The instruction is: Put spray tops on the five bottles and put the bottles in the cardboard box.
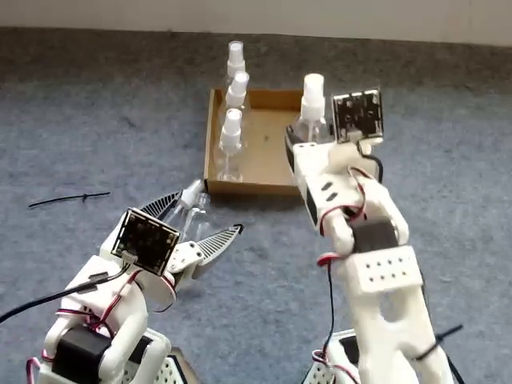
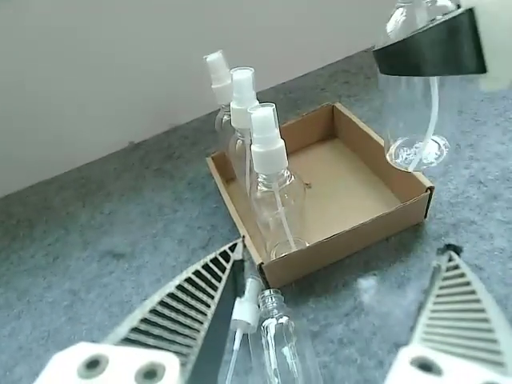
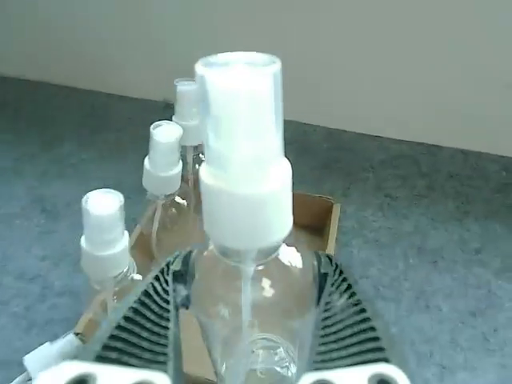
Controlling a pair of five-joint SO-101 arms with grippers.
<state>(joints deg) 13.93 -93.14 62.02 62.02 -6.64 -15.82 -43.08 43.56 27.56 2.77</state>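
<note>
Currently the clear plastic bottle with a white spray top [image 3: 244, 300] sits clamped at its body between the jaws of my right claw [image 3: 250, 272], upright. In the high view it hangs at the 3 o'clock side of the shallow brown cardboard box [image 1: 272, 160], its base seemingly above that wall rather than on the floor. If I let go here, I judge the base could catch the rim and tip the bottle out, or topple it toward 9 o'clock, where a row of three capped clear bottles [image 1: 238, 92] stands. Whether the farthest of them is inside the box I cannot tell.

Just off the box's 7 o'clock corner, an uncapped clear bottle [image 2: 282, 340] lies on its side on the grey carpet [image 1: 96, 120], with a loose white spray top and its thin tube [image 2: 244, 308] touching or just beside it. My left claw [image 1: 208, 213] stands wide apart around both, the bottle nearer the 10 o'clock jaw. Closing from here risks nudging that round bottle into a roll, or pinching the top and bottle together.
</note>
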